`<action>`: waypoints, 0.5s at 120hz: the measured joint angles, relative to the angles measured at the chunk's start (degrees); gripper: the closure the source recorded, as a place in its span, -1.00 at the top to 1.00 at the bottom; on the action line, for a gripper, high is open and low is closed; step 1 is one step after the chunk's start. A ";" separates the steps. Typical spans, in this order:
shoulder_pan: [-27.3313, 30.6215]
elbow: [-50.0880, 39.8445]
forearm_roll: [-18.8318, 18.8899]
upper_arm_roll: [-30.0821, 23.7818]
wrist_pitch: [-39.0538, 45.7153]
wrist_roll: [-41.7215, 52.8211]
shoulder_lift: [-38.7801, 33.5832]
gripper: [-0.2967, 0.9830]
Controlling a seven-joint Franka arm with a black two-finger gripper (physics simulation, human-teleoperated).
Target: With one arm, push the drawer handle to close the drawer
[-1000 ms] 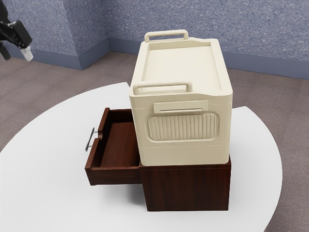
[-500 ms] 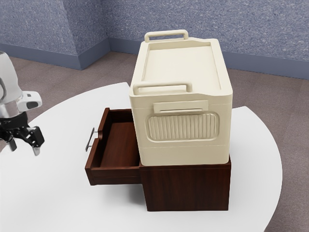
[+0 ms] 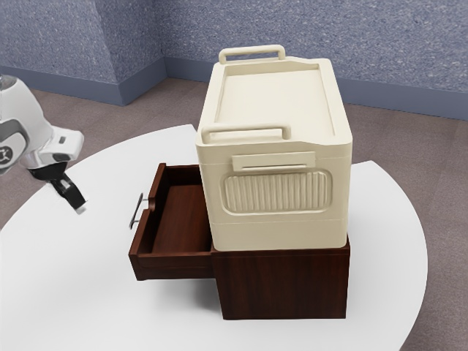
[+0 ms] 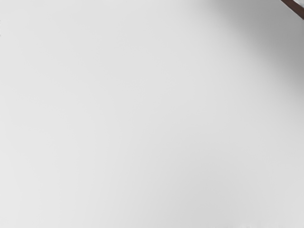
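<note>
The black gripper (image 3: 79, 208) is over the white table in the exterior view, tilted downward and seen edge-on. It stands apart from the drawer, on the handle's side. The dark brown drawer (image 3: 176, 219) is pulled well out of its wooden cabinet (image 3: 284, 285) toward the exterior view's left. A thin grey metal handle (image 3: 136, 210) is fixed to the drawer's front, with a visible gap between it and the gripper. In the wrist view a sliver of brown wood (image 4: 294, 6) lies at a corner, beside a soft shadow on the white tabletop.
A large cream box (image 3: 276, 190) with two raised bar handles rests on top of the cabinet. The round white table (image 3: 66, 292) extends around the cabinet. Behind it are a brown floor (image 3: 175, 106) and a speckled blue wall (image 3: 380, 44).
The arm has come in from the exterior view's upper left, down over the table and closer to the handle. My hand has turned edge-on since half a second ago. Drawer and box have stayed put.
</note>
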 joint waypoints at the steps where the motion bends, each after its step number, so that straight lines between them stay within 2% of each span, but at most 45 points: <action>1: -0.16 -0.04 0.20 0.03 0.04 0.71 0.00 0.50; 13: -3.54 -0.85 1.21 1.80 -0.45 8.98 -0.39 0.50; 20: -5.63 -1.49 0.24 3.73 -1.32 13.64 -0.74 0.50; 32: -6.46 -1.40 -7.71 6.22 -4.64 23.52 -1.32 0.50; 42: -7.00 -1.26 -11.15 6.71 -6.53 31.10 -1.44 0.50; 60: -10.36 -1.20 -10.06 7.51 -6.97 43.16 -1.27 0.50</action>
